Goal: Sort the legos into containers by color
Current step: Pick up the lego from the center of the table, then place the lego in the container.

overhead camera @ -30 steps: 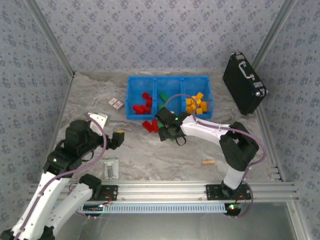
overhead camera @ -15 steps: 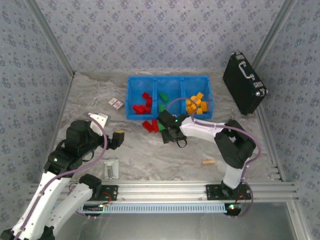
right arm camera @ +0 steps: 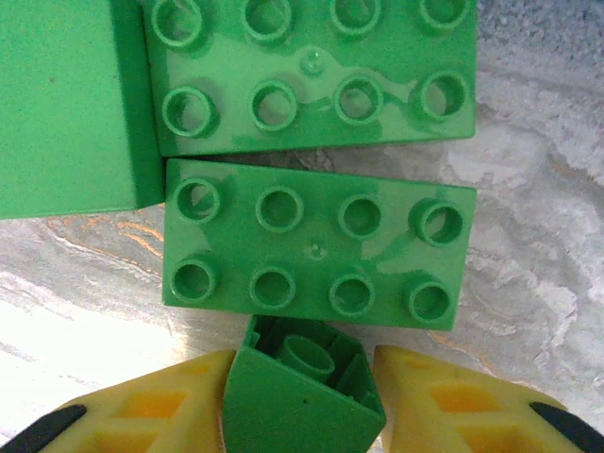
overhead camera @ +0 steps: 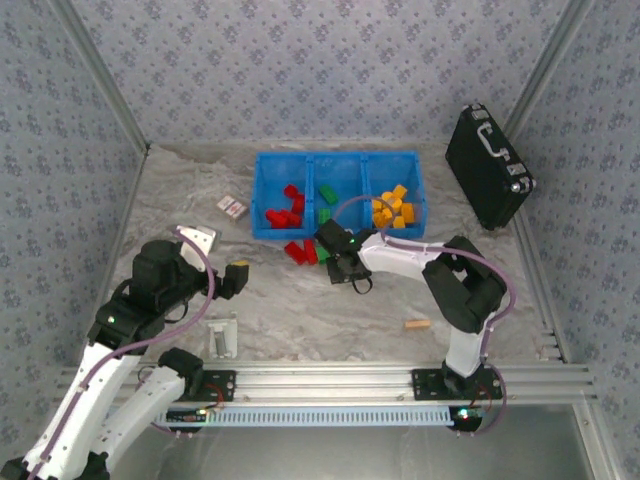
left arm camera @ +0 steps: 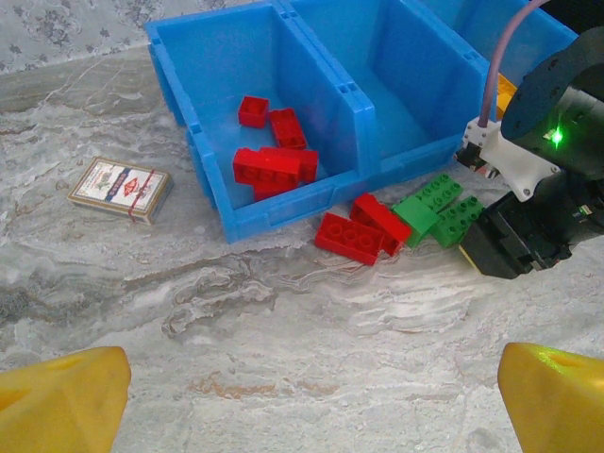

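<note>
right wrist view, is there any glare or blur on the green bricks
Right wrist view: the lower green brick is sharp. The upper green brick shows soft white glare on its glossy top. The small green brick between the yellow fingers looks darker, in shade. Left wrist view: the yellow fingertips at the bottom corners are blurred, and the red bricks on the table are crisp.

The grey marbled table (overhead camera: 300, 310) carried the joined blue bins (overhead camera: 338, 156) at its far middle, two red bricks (left arm camera: 363, 228) and green bricks (left arm camera: 436, 209) just near of them, a small card (overhead camera: 232, 207) to their left, a black case (overhead camera: 487, 167) far right and a tan stick (overhead camera: 417, 324) near right.
</note>
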### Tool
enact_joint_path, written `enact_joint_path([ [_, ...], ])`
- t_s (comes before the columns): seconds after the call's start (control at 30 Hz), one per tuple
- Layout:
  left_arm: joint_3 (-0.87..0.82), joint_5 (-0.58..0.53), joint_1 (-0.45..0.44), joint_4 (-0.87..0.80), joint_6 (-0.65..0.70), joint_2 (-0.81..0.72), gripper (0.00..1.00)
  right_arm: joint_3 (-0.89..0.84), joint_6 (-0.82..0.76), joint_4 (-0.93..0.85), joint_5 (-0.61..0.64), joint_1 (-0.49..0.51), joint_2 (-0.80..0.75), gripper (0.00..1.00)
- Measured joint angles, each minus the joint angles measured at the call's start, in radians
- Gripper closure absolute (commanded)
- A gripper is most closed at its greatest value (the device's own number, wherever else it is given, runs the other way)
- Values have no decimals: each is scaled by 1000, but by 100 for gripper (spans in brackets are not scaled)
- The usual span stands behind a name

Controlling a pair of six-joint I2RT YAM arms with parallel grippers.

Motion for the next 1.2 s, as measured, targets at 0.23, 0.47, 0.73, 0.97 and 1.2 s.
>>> enact_joint_path([
  [0.23, 0, 0, 0, 0, 4, 7, 0, -20, -4, 23, 0, 0, 0, 65],
  [0.47, 0, 0, 0, 0, 7, 13, 0, -34, -25, 27, 1, 0, -22, 66],
  [0.73, 0, 0, 0, 0, 7, 12, 0, -15, -60, 2, 29, 0, -93, 69],
  [0.97, -1, 0, 0, 0, 7, 11, 0, 83, -110, 14, 64, -53, -126, 69],
  [1.2, -2, 0, 0, 1, 7, 13, 0, 283, -157, 72, 86, -187, -30, 43],
])
